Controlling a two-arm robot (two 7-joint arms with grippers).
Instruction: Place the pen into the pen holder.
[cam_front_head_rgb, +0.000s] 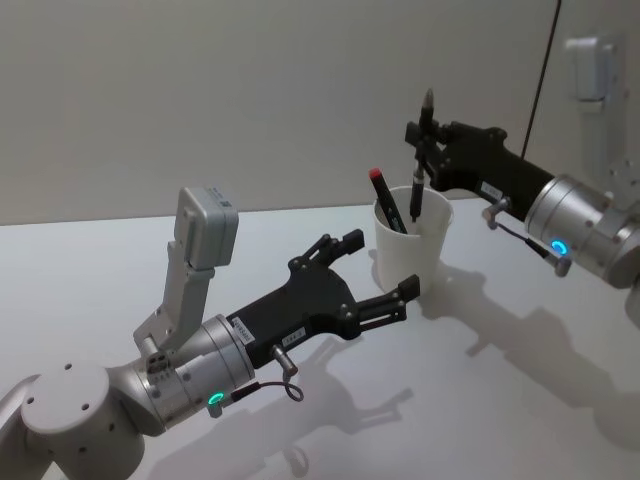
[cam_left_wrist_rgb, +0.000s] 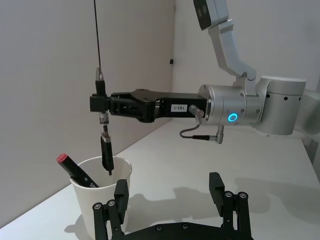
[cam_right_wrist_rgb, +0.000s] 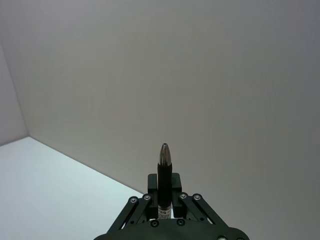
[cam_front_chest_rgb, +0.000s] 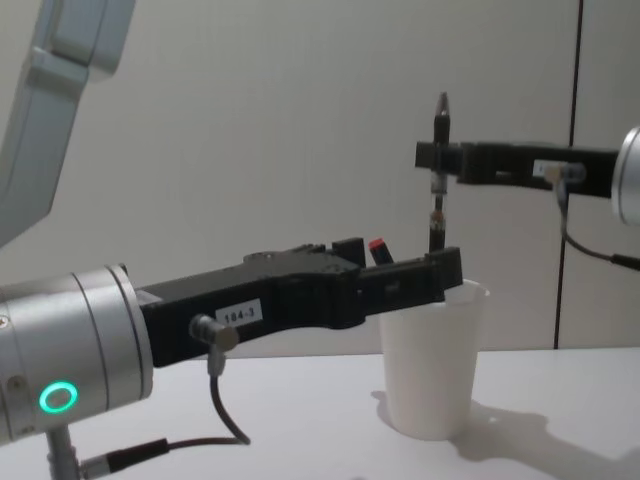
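A white paper cup, the pen holder (cam_front_head_rgb: 412, 245) (cam_left_wrist_rgb: 102, 197) (cam_front_chest_rgb: 432, 360), stands upright on the table. A red-capped marker (cam_front_head_rgb: 385, 198) (cam_left_wrist_rgb: 75, 170) leans inside it. My right gripper (cam_front_head_rgb: 427, 135) (cam_left_wrist_rgb: 100, 104) (cam_front_chest_rgb: 437, 155) (cam_right_wrist_rgb: 164, 189) is shut on a black pen (cam_front_head_rgb: 420, 165) (cam_left_wrist_rgb: 105, 145) (cam_front_chest_rgb: 438, 190) (cam_right_wrist_rgb: 164, 167). It holds the pen vertical over the cup, with the lower tip just inside the rim. My left gripper (cam_front_head_rgb: 380, 265) (cam_left_wrist_rgb: 168, 185) (cam_front_chest_rgb: 400, 275) is open and empty, hovering low beside the cup on its near left side.
The white table (cam_front_head_rgb: 480, 400) stretches out around the cup, and a plain wall rises behind it. A thin black cable (cam_front_head_rgb: 545, 70) runs down that wall, and the white box (cam_front_head_rgb: 590, 65) at the far right is the camera mount on my right arm.
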